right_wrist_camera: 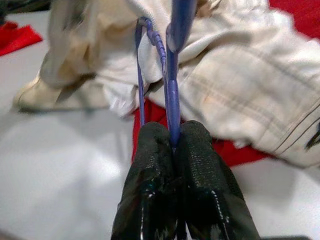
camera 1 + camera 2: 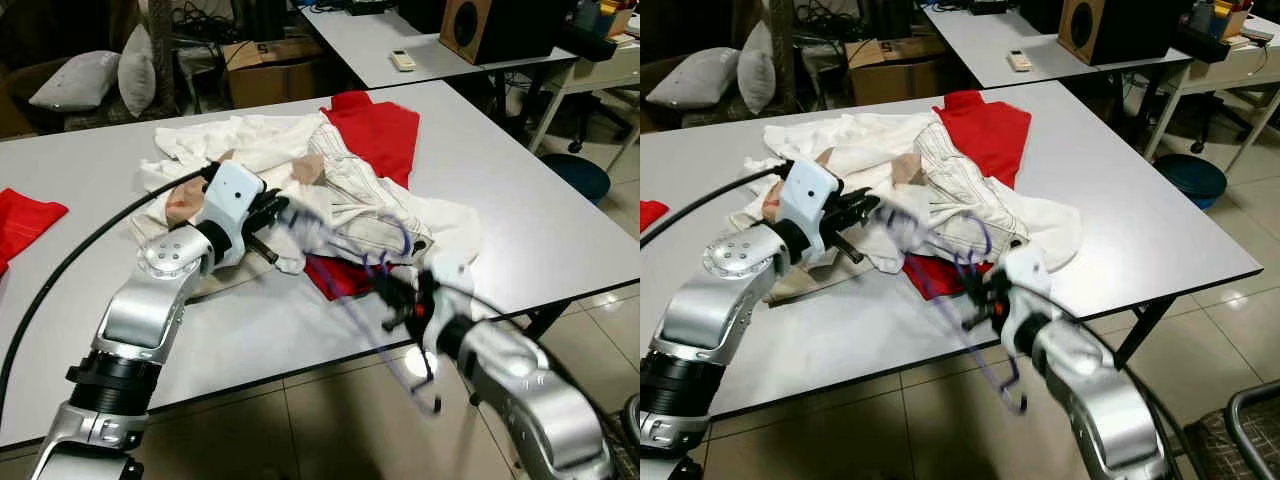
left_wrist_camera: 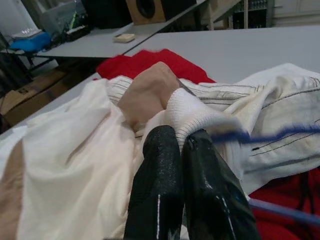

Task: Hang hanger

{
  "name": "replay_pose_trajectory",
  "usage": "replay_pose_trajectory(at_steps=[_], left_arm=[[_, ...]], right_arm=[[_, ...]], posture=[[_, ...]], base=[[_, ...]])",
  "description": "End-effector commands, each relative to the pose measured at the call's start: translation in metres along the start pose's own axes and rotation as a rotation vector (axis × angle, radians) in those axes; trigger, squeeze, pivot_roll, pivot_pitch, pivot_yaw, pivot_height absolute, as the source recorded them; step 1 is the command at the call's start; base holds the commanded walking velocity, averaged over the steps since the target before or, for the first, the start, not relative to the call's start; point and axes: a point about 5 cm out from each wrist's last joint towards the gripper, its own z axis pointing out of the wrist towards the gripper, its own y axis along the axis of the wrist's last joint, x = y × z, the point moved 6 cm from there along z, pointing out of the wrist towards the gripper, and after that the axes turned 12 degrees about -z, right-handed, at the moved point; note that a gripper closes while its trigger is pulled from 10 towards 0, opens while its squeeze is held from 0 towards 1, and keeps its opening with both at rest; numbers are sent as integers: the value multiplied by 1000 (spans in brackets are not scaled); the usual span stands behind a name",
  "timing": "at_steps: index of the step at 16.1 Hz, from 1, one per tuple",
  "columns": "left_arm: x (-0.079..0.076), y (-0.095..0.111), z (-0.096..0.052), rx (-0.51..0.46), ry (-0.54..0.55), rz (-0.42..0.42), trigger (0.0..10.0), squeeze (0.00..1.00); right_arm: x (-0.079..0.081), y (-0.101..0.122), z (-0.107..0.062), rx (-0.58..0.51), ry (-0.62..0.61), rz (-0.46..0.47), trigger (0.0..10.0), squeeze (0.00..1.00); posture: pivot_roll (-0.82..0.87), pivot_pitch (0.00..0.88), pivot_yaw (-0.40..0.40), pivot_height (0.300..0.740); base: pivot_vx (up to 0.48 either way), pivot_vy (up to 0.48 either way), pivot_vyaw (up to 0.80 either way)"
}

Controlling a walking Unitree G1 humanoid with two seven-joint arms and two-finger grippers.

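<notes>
Over the near edge of the grey table [image 2: 560, 230]: right gripper [image 1: 172, 142] pressed fully together on the thin bar of a blue hanger [image 2: 975, 300], no gap between its two black fingers [image 1: 200, 165]. Hanger blurred in both head views, stretched from the clothes pile down past the table edge toward the tiled floor [image 2: 940, 420], the tip of one hanger arm low beside the right forearm.

Further left, at the pile's near side: left gripper [image 3: 181, 145] pinched shut on a fold of white ribbed cloth [image 3: 192, 112], fingertips touching each other around the fabric. One blurred blue arm of the hanger passing just beside that fold.

On the tabletop: heap of white garments [image 2: 300, 150] with a striped pale piece [image 2: 360, 200] on top, a tan patch showing through, and a red garment [image 2: 375, 125] partly under the heap, its edge poking out toward the right gripper. Separate red cloth [image 2: 25, 220] well apart at the table's left side. Beyond, a second table with a speaker [image 2: 470, 28] and a remote [image 2: 402, 60].
</notes>
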Motion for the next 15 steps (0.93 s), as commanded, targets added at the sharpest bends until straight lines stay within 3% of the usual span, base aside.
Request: replay_pose_trajectory(at_steps=[1,3,5,6,9,11,12,13,14,15], left_arm=[[7,6,-4,5,19,37,0,0],[13,5,-10,19,33,62,0,0],[17,5,-13,23,43,65,0,0],[19,9,-14,27,43,79,0,0],[26,24,-16,-8,62,77,0,0],[35,52,-18,-91,100,63,0,0],[43,70,-21,-141,141,96,0,0],[57,93,-26,-188,222,213,0,0],[61,100,-27,-198,243,257,0,0],[58,101,-26,-194,217,251,0,0]], right_arm=[[-18,3,1,-6,-89,42,10000,0],[-34,18,11,-70,-174,154,10000,0],[-40,21,21,-77,-202,188,10000,0],[-39,39,34,-149,-173,248,10000,0],[-33,76,44,-312,-80,367,10000,0],[-27,77,54,-287,-28,326,10000,0],[-26,83,57,-316,6,387,10000,0],[-26,82,61,-286,17,364,10000,0],[-23,71,67,-211,16,259,10000,0],[-18,60,70,-149,36,243,10000,0]], posture=[[54,0,65,740],[58,0,61,740],[61,0,60,740],[75,0,58,740],[91,0,51,740],[106,0,42,740],[111,0,39,740],[116,0,35,740],[116,0,35,740],[118,0,35,740]], base=[[0,0,0],[0,0,0],[0,0,0],[0,0,0],[0,0,0],[0,0,0],[0,0,0],[0,0,0],[0,0,0],[0,0,0]])
